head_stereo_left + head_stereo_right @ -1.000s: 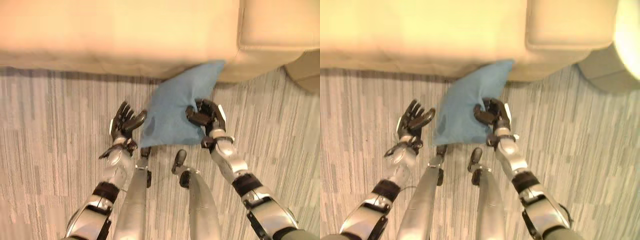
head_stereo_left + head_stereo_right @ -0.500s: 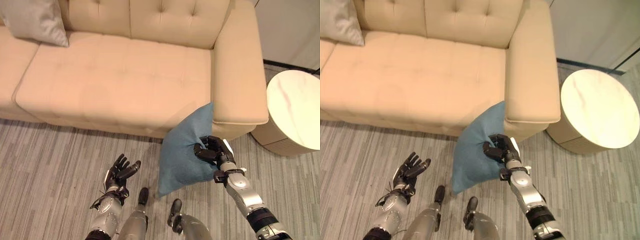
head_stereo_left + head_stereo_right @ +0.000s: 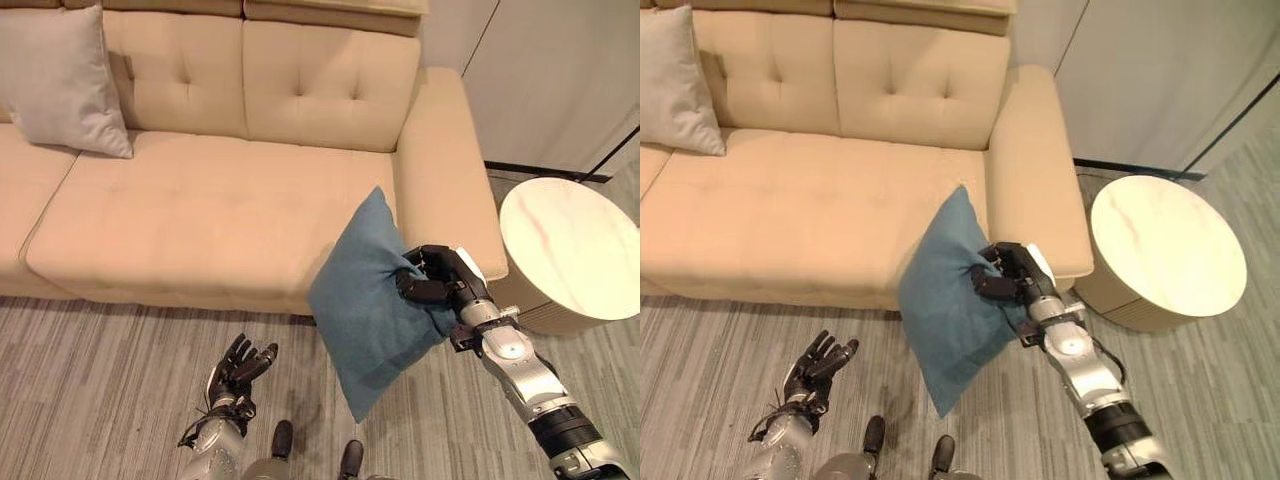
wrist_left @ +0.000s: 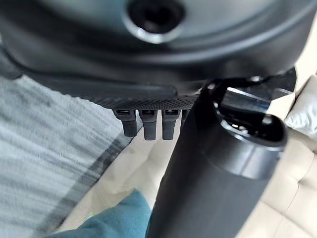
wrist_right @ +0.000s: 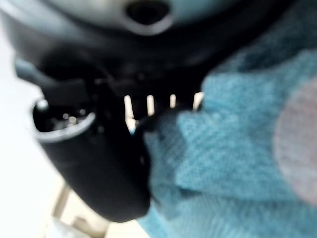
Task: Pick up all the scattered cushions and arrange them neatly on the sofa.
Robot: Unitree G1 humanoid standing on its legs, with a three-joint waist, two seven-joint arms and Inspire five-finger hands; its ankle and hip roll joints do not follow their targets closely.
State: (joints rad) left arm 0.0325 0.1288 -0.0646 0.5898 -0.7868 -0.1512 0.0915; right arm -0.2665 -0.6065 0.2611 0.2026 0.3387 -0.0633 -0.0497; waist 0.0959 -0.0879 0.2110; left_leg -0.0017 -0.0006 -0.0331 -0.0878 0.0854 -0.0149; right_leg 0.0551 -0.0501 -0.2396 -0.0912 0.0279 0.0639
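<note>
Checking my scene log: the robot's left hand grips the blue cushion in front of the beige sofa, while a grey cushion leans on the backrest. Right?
Not quite: the right hand grips the blue cushion, as the left eye view shows. The left hand is open. The beige sofa and grey cushion are as stated.

Both eye views look down from the head, facing forward onto the beige sofa and the striped floor before it. They share almost the whole scene; the right eye view takes in more of the round side table beyond the right hand. The left wrist view looks along the left hand from very close, toward floor and sofa past its fingertips. The right wrist view sits just as near the right hand, pressed against the blue cushion it faces.
</note>
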